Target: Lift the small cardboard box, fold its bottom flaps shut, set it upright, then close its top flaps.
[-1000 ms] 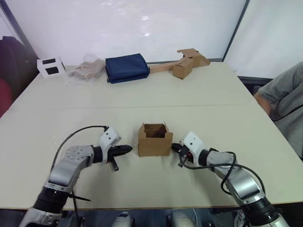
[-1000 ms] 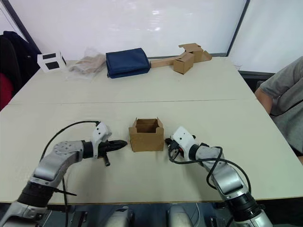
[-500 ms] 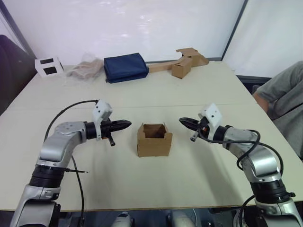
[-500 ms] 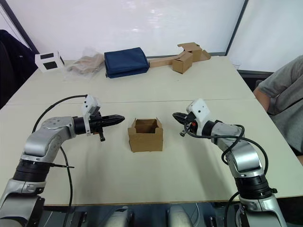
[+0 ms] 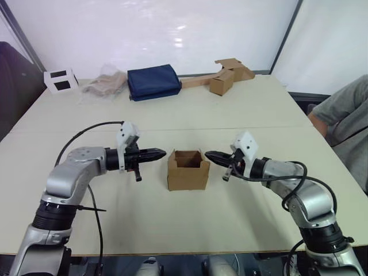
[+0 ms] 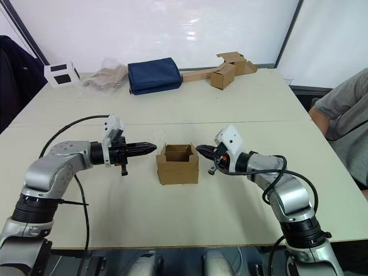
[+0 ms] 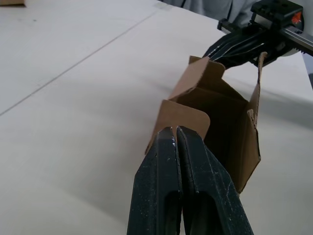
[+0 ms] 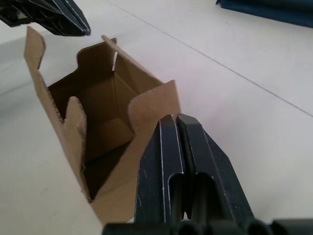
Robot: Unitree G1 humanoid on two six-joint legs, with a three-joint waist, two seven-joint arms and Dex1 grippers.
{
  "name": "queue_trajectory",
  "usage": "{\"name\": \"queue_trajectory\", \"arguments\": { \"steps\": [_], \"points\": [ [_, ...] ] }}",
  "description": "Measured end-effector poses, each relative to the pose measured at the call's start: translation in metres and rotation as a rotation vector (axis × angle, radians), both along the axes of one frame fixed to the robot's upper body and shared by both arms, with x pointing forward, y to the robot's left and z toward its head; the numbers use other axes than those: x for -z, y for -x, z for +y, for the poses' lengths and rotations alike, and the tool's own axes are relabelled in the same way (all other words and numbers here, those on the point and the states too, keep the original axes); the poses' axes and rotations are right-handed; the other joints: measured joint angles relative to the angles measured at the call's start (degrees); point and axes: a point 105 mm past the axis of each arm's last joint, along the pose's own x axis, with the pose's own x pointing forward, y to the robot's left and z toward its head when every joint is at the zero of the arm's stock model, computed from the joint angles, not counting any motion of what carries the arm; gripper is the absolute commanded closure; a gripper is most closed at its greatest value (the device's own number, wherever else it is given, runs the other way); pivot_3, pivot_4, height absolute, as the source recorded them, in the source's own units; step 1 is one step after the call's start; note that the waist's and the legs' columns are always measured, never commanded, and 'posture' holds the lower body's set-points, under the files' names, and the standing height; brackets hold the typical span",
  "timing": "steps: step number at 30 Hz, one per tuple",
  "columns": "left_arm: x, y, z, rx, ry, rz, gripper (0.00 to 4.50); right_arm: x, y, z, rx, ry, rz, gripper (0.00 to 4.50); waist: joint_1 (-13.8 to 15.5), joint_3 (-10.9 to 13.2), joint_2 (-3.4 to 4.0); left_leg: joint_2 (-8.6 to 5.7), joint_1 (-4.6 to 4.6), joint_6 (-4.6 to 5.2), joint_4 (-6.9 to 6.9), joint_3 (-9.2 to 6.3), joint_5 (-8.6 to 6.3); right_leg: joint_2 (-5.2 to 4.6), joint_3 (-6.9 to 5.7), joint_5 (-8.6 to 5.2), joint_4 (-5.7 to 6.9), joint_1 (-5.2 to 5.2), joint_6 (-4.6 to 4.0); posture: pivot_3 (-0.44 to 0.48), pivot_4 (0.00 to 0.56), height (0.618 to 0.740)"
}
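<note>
The small cardboard box (image 5: 188, 172) stands upright in the middle of the table with its open end up. Its top flaps (image 7: 183, 117) stand up around the opening. The bottom flaps are underneath, against the table, and hidden. My left gripper (image 5: 163, 153) is shut, and its tips are level with the box's left top flap, right at its outer face (image 7: 175, 129). My right gripper (image 5: 208, 154) is also shut, with its tips at the right top flap (image 8: 154, 105). Both grippers point inward at each other across the box.
At the table's far side lie a folded navy cloth (image 5: 153, 81), a crumpled plastic bag (image 5: 104, 85), a white block with black squares (image 5: 61, 80) and another brown box on a long cardboard strip (image 5: 225, 77). A person (image 5: 345, 121) sits at the right edge.
Both grippers rose from table height beside the box, swung apart, then closed in on the upper flaps from either side. The box has stayed put.
</note>
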Motion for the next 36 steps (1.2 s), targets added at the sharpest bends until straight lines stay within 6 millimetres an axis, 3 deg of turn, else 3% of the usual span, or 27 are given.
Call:
{"name": "queue_trajectory", "arguments": {
  "steps": [7, 23, 31, 36],
  "points": [
    [0.009, 0.004, -0.007, 0.023, -0.040, 0.008, 4.42, -0.002, 0.005, 0.006, -0.031, -0.017, 0.018, 4.50, -0.01, 0.00, 0.00, 0.00, 0.00, 0.00, 0.00, 0.00, 0.00, 0.01, 0.00, 0.00, 0.00, 0.00, 0.00, 0.000, 0.150, 0.740],
    [0.024, 0.002, -0.015, 0.030, -0.114, -0.002, 4.42, 0.019, 0.004, 0.018, -0.063, 0.044, 0.076, 4.50, -0.01, 0.00, 0.00, 0.00, 0.00, 0.00, -0.01, 0.00, 0.00, 0.01, 0.00, 0.00, -0.02, 0.00, 0.00, 0.000, 0.150, 0.740],
    [0.024, 0.001, -0.015, 0.028, -0.107, -0.002, 4.42, 0.020, -0.001, 0.019, -0.059, 0.071, 0.053, 4.50, 0.02, 0.00, 0.00, 0.00, 0.00, 0.00, 0.00, 0.00, 0.00, 0.01, 0.00, 0.00, -0.02, 0.00, 0.00, 0.000, 0.150, 0.740],
    [0.020, -0.001, -0.017, 0.013, -0.018, 0.046, 4.42, 0.019, -0.003, 0.017, -0.053, 0.063, 0.052, 4.50, -0.01, 0.00, 0.00, 0.00, 0.00, 0.00, 0.00, -0.01, 0.00, 0.01, 0.00, 0.00, -0.02, 0.00, 0.00, 0.000, 0.150, 0.740]
  ]
}}
